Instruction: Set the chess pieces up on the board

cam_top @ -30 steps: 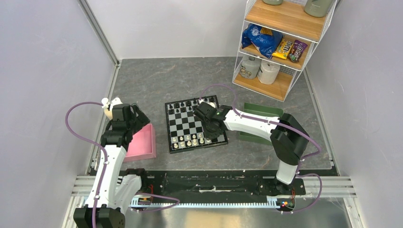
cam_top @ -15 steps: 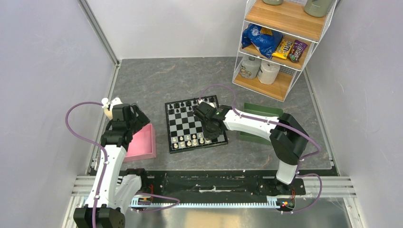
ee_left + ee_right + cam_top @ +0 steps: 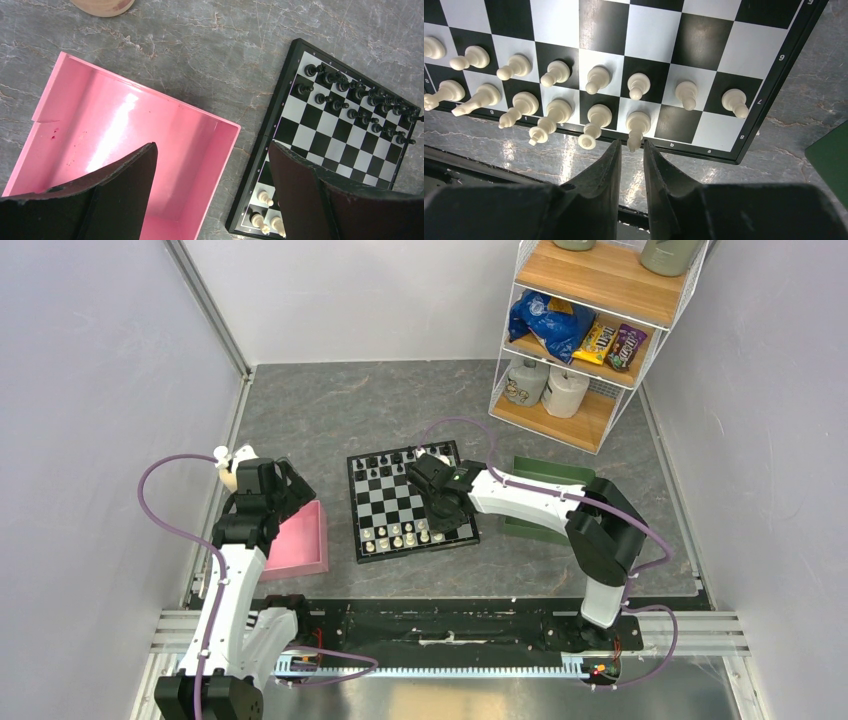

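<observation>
The board lies mid-table. Black chess pieces fill its far two rows and white pieces its near rows. My right gripper hovers over the board's near right corner. In the right wrist view its fingertips stand a narrow gap apart around the top of a white piece that stands in the edge row of the board. My left gripper is wide open and empty above the far end of the pink tray.
The pink tray sits left of the board and a green tray right of it, under my right arm. A wire shelf with snacks and jars stands at the far right. A tan round object lies beyond the pink tray.
Almost nothing differs; my right arm has shifted very slightly over the board's near right corner. The left arm has not moved.
</observation>
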Robot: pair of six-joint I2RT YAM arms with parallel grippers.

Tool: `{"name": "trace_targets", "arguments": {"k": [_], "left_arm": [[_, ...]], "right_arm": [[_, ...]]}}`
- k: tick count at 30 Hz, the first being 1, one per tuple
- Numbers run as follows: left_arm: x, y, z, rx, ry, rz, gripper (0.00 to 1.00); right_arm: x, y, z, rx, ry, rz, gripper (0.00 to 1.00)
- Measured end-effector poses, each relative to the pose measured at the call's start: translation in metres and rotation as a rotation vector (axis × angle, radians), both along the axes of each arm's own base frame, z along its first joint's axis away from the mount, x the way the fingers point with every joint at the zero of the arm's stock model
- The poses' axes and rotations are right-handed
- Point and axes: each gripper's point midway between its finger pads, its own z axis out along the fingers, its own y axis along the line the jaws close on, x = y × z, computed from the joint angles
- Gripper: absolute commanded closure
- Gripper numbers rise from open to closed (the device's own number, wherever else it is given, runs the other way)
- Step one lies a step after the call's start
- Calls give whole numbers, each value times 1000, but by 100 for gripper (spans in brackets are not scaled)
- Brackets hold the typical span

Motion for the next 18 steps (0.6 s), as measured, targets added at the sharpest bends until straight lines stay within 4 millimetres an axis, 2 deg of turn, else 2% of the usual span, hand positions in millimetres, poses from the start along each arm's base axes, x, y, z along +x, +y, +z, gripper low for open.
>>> {"name": "trace_targets", "arguments": {"k": [12, 18], "left_arm": [[0, 0, 0, 0, 0, 0, 11], [0, 0, 0, 0, 0, 0, 11]], "right_arm": [[7, 5, 12, 17, -33, -4, 60], [19, -8, 45, 39, -121, -47, 59]]}}
